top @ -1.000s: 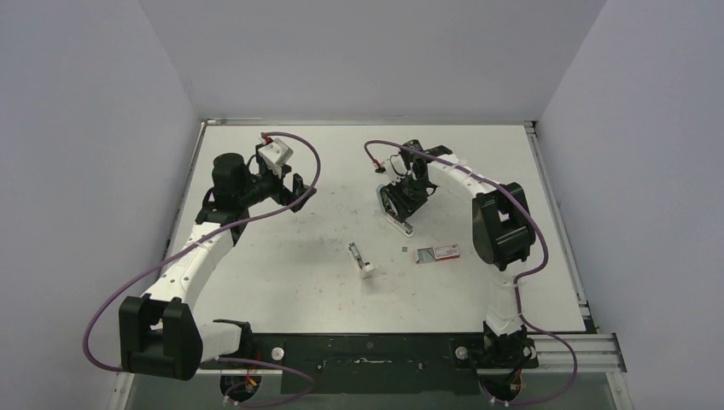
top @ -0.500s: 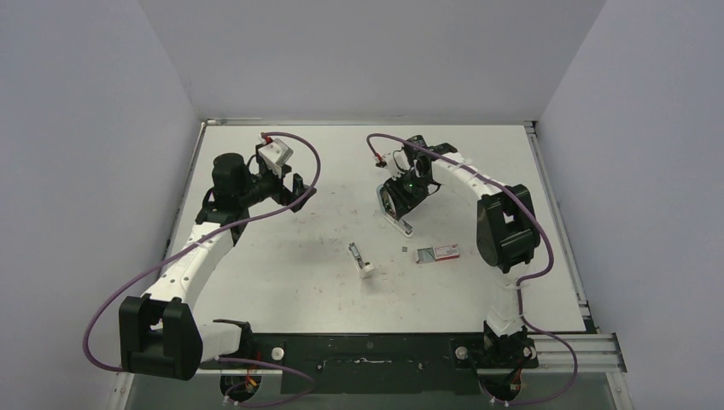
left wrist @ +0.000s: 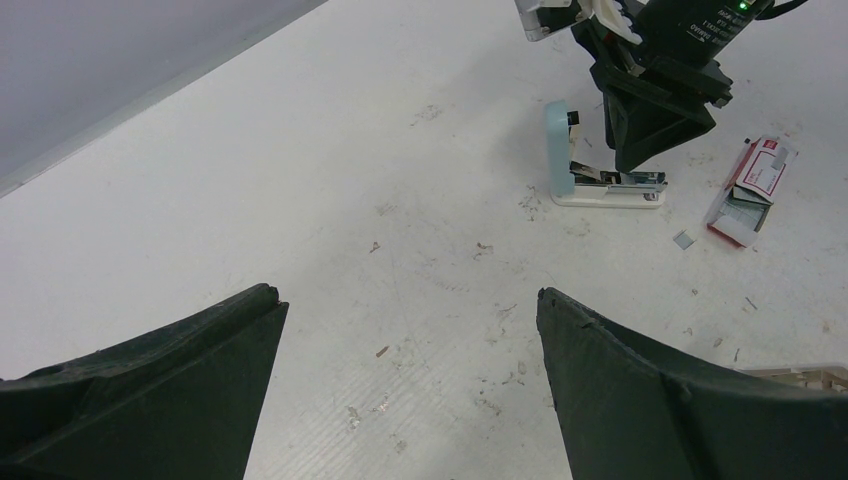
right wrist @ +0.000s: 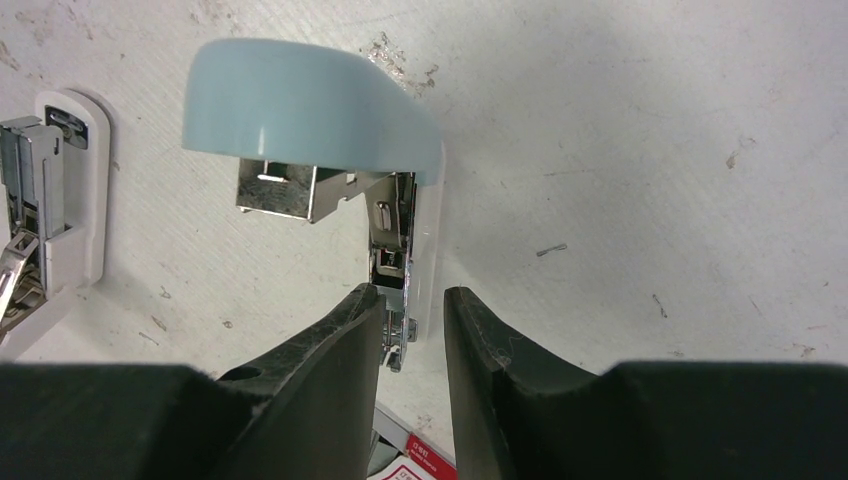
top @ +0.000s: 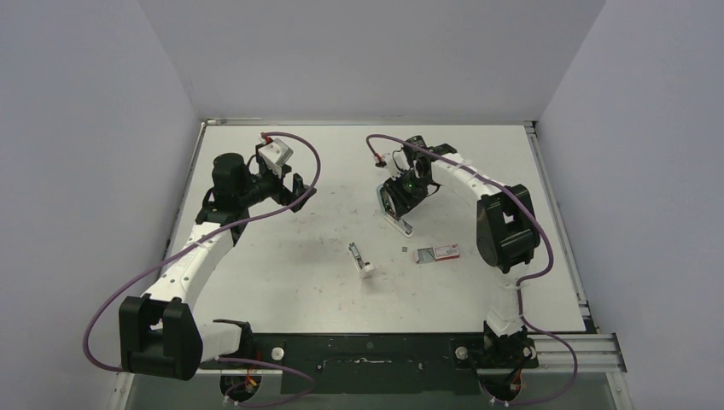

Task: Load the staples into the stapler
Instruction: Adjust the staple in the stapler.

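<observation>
Presently right end effector (right wrist: 405, 305) narrow, just above base of opened stapler (right wrist: 310, 100); left end effector (left wrist: 410, 310) spread wide, empty, above bench (left wrist: 300, 150); red-white staple box (left wrist: 752, 185) near stapler.

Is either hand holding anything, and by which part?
Right hand hovers empty over the open stapler's magazine rail and white base; left hand open, empty.

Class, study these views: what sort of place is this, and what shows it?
Likely a robotics lab test cell: a left arm and right arm bolted to a white table, plain grey walls closing it in, a stapler and staple box laid out.
</observation>
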You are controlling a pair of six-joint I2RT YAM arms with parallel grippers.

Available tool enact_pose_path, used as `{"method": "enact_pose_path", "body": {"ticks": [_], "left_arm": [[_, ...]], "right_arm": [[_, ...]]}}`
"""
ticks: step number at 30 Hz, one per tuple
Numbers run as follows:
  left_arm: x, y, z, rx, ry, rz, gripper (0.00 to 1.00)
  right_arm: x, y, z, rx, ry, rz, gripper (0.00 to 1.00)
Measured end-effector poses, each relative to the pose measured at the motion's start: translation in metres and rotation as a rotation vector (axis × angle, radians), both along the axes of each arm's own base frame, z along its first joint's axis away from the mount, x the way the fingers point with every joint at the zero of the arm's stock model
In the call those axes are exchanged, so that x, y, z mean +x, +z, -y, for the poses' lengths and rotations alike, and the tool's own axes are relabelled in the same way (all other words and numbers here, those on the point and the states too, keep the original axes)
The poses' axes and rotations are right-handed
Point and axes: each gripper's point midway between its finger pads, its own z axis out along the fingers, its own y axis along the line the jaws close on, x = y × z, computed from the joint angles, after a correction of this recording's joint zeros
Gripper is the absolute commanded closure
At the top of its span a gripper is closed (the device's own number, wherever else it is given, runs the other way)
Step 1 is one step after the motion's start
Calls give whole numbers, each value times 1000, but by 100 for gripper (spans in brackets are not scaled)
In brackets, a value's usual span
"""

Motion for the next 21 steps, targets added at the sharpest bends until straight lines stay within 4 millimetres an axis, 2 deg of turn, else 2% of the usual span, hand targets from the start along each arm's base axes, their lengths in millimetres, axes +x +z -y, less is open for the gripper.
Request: {"method": "enact_pose_path", "body": {"ticks": [11,21], "left_arm": [[0,0,-1,0,2,0,3],[1,0,-2,0,4,0,3]], "right_arm": [[-6,-13,5,-25,-3,-15,70],[-5,-13,5,-26,-5,-8,70]]}}
